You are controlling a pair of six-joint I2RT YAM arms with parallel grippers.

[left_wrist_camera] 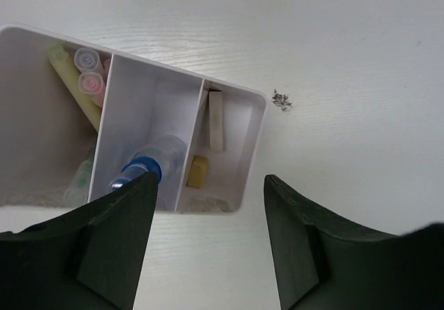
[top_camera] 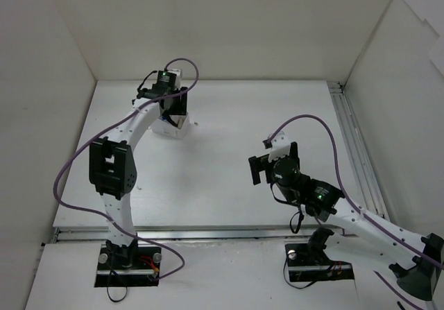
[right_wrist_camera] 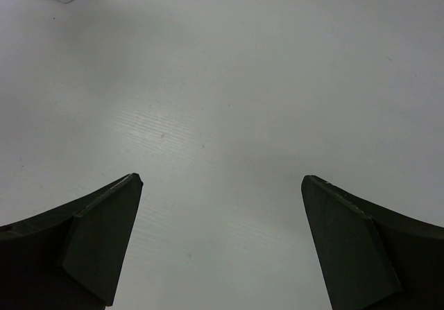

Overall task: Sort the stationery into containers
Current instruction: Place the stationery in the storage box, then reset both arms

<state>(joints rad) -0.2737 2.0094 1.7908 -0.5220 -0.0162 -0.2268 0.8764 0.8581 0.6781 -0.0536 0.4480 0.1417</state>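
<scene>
Left gripper (left_wrist_camera: 208,185): I see it spread wide, holding nothing, hanging over the white box (left_wrist_camera: 258,109).
Left compartment: yellow pen (left_wrist_camera: 71,82), pink pens (left_wrist_camera: 90,81), and something greenish too blurred to name.
Middle compartment: blue-and-white tube (left_wrist_camera: 158,159).
Right compartment: tan erasers (left_wrist_camera: 216,119).
Overhead view: my left arm hides most of the contents.
Right gripper (right_wrist_camera: 218,185): parted, empty, above the table (right_wrist_camera: 243,81), well apart from the box.

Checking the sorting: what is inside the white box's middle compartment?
A blue-and-white tube; its lower end is hidden behind a finger of the left tool. Nothing else shows there.
</scene>
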